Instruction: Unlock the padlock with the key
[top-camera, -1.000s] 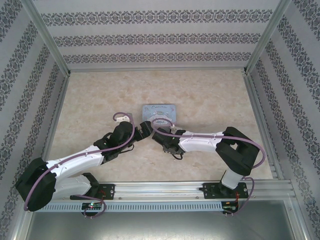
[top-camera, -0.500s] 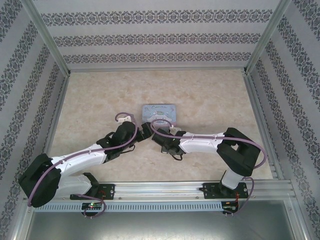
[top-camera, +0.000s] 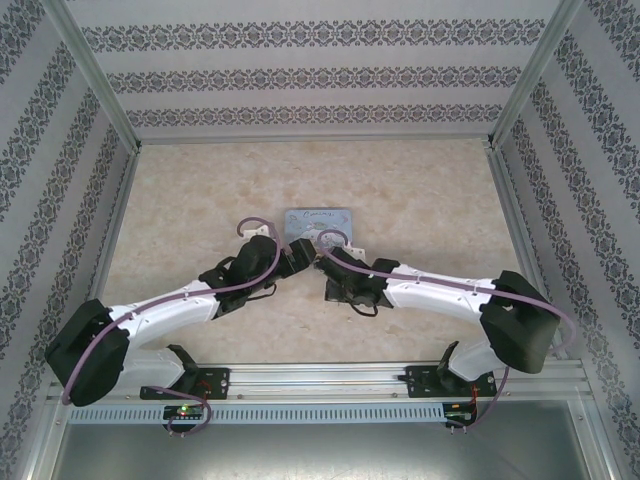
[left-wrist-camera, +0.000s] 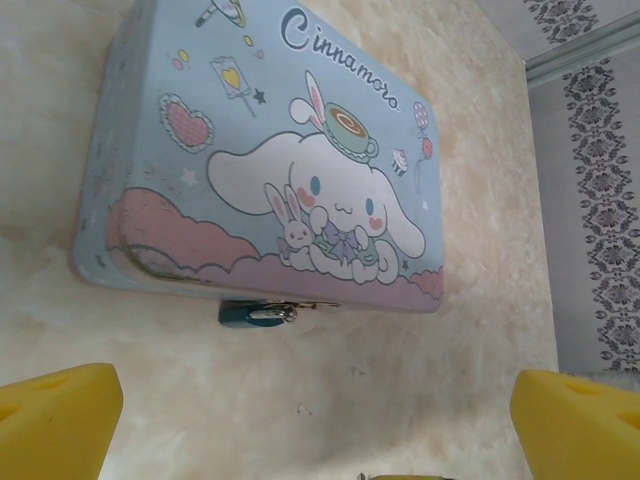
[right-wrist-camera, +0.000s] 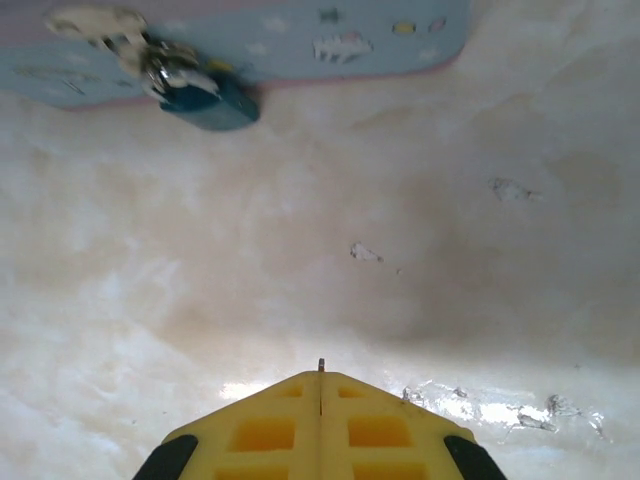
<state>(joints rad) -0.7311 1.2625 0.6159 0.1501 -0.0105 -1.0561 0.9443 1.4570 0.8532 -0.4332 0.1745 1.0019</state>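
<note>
The right pincer has its yellow fingers pressed together. A thin dark sliver, the key, sticks out of the seam at their tips. Ahead of it lies a stretch of bare, marbled beige worktop. The padlock is farther on and off to the left, apart from the key. Its bluish body rests on the worktop and its metal shackle hangs at the pale clasp on the front of the tin box.

The left pincer is spread wide, with one yellow fingertip in each lower corner of its wrist view. The padlock lies beyond them, a little left of the middle and tight against the tin box's near edge.

The pastel-blue lid shows a white long-eared cartoon dog, a small rabbit and hearts. The script on it reads "Cinnamoro"; its ending is unclear.

From above, both pincers meet at the tin box's near edge, with patterned walls behind.
</note>
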